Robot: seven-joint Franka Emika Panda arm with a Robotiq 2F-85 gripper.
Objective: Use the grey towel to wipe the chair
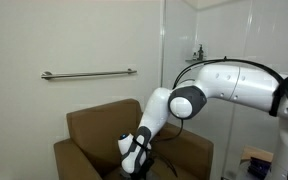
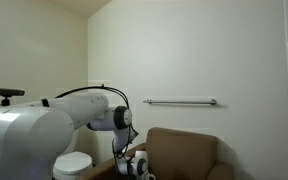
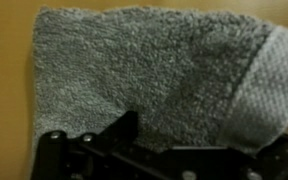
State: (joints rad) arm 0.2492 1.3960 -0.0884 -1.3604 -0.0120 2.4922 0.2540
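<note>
Grey towel (image 3: pixel 154 70) lies spread on the chair (image 3: pixel 6 90) seat, directly beneath the jaws; whether they pinch it I cannot tell. Wiping looks the aim; once the towel is gripped, press down and sweep across the seat. Bare cushion shows beside the towel; the chair's arms and back bound the wiping to come.

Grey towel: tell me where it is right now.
The grey towel fills most of the wrist view, spread on the tan chair, just above the gripper at the bottom edge. Neither exterior view shows it.
</note>
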